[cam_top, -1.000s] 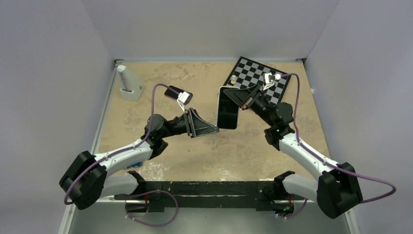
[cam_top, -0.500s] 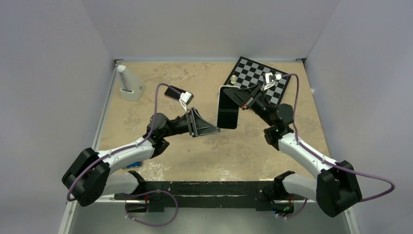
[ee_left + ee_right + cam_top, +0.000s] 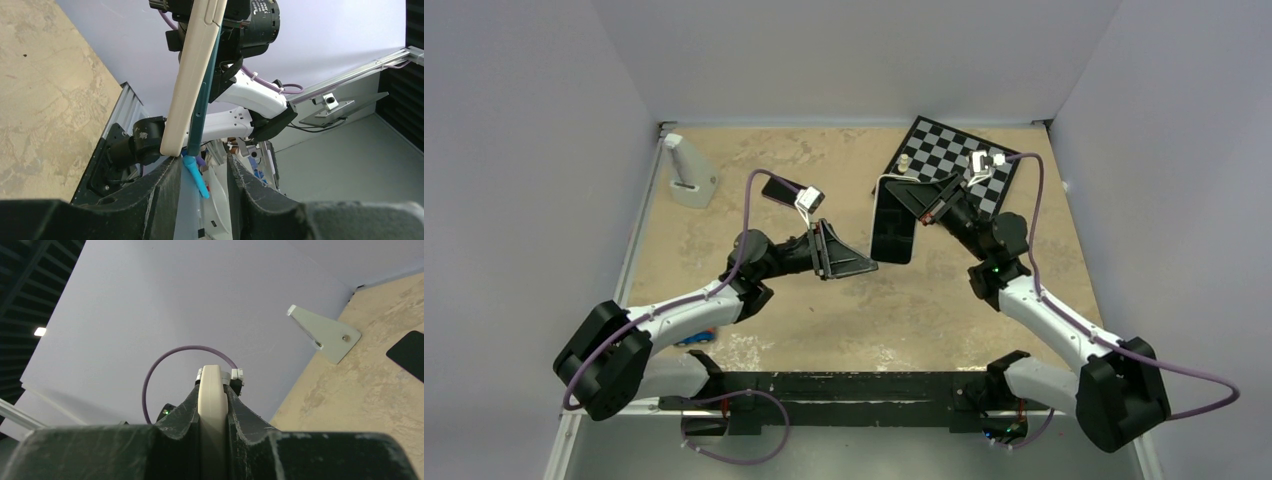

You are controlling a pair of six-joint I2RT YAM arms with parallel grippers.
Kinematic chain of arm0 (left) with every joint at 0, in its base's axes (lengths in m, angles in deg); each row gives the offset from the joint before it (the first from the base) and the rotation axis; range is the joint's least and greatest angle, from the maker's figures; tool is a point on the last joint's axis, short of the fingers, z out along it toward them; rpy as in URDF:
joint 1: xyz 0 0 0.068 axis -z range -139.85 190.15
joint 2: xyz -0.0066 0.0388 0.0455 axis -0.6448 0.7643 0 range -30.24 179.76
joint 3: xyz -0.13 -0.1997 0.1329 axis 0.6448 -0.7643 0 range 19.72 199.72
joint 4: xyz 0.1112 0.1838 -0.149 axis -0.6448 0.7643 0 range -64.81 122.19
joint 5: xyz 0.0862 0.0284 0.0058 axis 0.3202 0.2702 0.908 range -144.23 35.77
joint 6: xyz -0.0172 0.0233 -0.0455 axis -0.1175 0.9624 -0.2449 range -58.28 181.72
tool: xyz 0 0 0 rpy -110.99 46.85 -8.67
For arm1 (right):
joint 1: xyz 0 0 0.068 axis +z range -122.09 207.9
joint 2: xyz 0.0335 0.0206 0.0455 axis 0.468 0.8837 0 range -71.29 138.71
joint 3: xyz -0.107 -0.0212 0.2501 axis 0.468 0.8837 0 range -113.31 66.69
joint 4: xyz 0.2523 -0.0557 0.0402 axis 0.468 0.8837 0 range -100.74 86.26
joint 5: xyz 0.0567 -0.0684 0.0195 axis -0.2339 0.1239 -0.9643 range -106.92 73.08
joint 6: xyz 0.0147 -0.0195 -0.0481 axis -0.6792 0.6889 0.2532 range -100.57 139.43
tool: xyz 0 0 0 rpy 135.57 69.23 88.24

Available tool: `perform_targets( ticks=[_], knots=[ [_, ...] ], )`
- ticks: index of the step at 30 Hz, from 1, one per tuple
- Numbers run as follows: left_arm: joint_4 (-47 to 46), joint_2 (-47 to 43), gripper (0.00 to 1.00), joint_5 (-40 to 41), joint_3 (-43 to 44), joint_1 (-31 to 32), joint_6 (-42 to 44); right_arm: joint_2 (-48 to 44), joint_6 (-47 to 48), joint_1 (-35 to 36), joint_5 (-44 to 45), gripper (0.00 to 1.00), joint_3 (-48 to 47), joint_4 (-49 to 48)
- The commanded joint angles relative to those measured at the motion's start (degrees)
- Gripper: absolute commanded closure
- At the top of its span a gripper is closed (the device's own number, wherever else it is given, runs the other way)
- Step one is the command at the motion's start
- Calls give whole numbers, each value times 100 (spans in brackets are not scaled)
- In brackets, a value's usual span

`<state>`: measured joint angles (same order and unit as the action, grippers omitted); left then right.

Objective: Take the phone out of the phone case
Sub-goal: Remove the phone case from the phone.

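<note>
Where the top view shows both arms reaching toward the middle of the table [image 3: 754,300], the right gripper [image 3: 902,190] holds the phone [image 3: 892,235] in the air, just on the near side of the chessboard [image 3: 954,160]. The screen faces up and toward the camera, and the long side runs from far to near.

The right wrist view looks straight along the case [image 3: 213,400]. Its pale edge is pinched between the two fingers [image 3: 187,410], which press on either face, so this tool is clamped on the case. That grip is at the far end.

From the left wrist, case and phone stand edge-on. The whitish shell is on the left and the phone's dark edge lies against its right side. Toward the bottom the two seem to part slightly, though the angle makes that uncertain.

The left gripper [image 3: 202,161] has its jaws apart. The near end of the case and phone comes down to the gap between them. The case's corner lies at the left fingertip [image 3: 170,167], but I cannot tell whether it touches.

A white stand [image 3: 686,172] sits at the far left corner of the table. A second dark flat device [image 3: 779,188] lies near it under the left arm's cable.
</note>
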<state>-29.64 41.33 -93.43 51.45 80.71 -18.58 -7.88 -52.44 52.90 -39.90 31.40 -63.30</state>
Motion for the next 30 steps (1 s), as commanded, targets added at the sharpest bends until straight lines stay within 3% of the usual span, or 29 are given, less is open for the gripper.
perform_targets(
  ticks=[1, 11, 19, 30],
  knots=[
    [-927, -89, 59, 560, 231, -11, -394, -193, 352, 141, -47, 100, -217, 294],
    [-653, 13, 60, 878, 431, -13, -386, -259, 540, 324, 75, 100, -233, 443],
    [-206, -232, 58, 1358, 100, -74, -232, -421, 574, 354, -13, 100, -254, 495],
    [-1942, 417, 62, 1736, 273, -177, -1385, -424, 799, 517, -15, 100, 253, 393]
  ],
)
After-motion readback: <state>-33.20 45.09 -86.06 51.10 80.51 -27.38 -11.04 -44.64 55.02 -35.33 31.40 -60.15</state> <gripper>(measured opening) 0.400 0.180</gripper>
